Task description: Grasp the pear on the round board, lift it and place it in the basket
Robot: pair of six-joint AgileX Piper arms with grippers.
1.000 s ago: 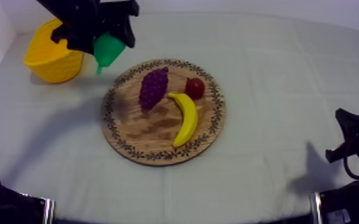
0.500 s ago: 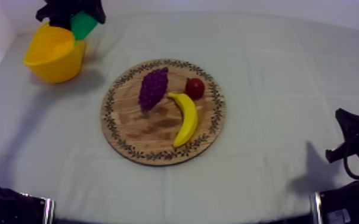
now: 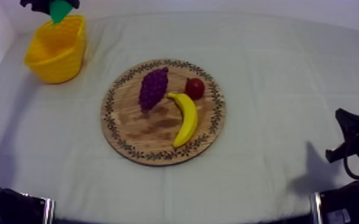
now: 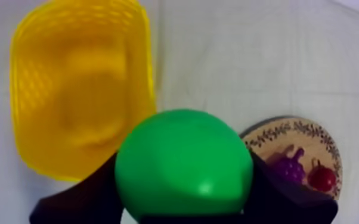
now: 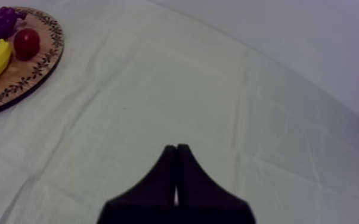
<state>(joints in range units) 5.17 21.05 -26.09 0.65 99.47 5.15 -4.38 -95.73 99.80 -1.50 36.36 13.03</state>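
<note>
Left tool (image 4: 185, 199): fingers closed round the pear (image 4: 183, 161), holding it raised in the air at the far rim of the yellow basket (image 3: 53, 62), far-left corner of the counter.

Right tool (image 5: 176, 173): fingers pressed together in a narrow wedge, gripping nothing, low over bare cloth (image 5: 176, 89), well apart from the wooden board (image 3: 128, 134).

On board: grapes (image 3: 152, 87), banana (image 3: 185, 119), small red fruit (image 3: 194, 88).

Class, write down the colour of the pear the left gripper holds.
The pear is bright green, seen best in the left wrist view.
</note>
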